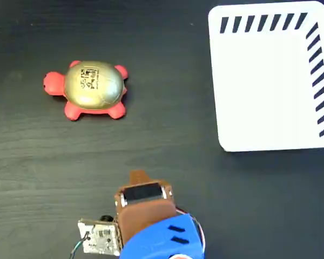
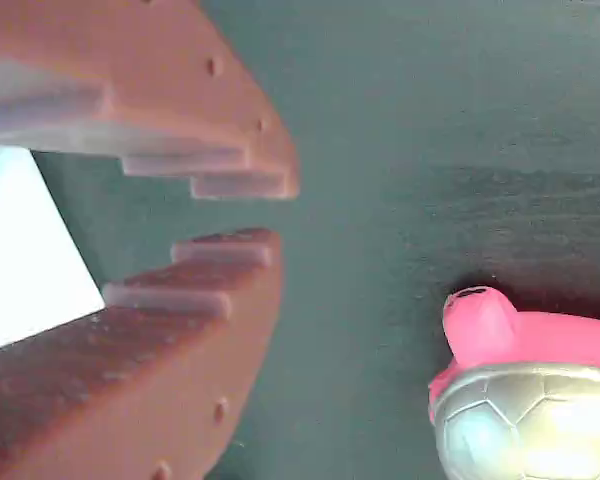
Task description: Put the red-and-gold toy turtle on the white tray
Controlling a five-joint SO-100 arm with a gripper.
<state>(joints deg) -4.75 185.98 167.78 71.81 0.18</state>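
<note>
The red-and-gold toy turtle (image 1: 92,89) sits upright on the dark table at the upper left of the fixed view, its head pointing left. In the wrist view the turtle (image 2: 525,395) lies at the lower right, apart from the fingers. The white tray (image 1: 270,81), with black stripes along its top and right edges, lies bare at the upper right. A patch of the tray (image 2: 25,250) shows between the jaws in the wrist view. My gripper (image 1: 137,177) hangs near the bottom centre, well short of the turtle. The brown toothed gripper (image 2: 280,212) is open by a narrow gap and holds nothing.
The dark wood-grain table (image 1: 167,151) spreads between the turtle, the tray and the arm. The blue arm body (image 1: 162,240) and a small circuit board (image 1: 100,236) with wires sit at the bottom edge.
</note>
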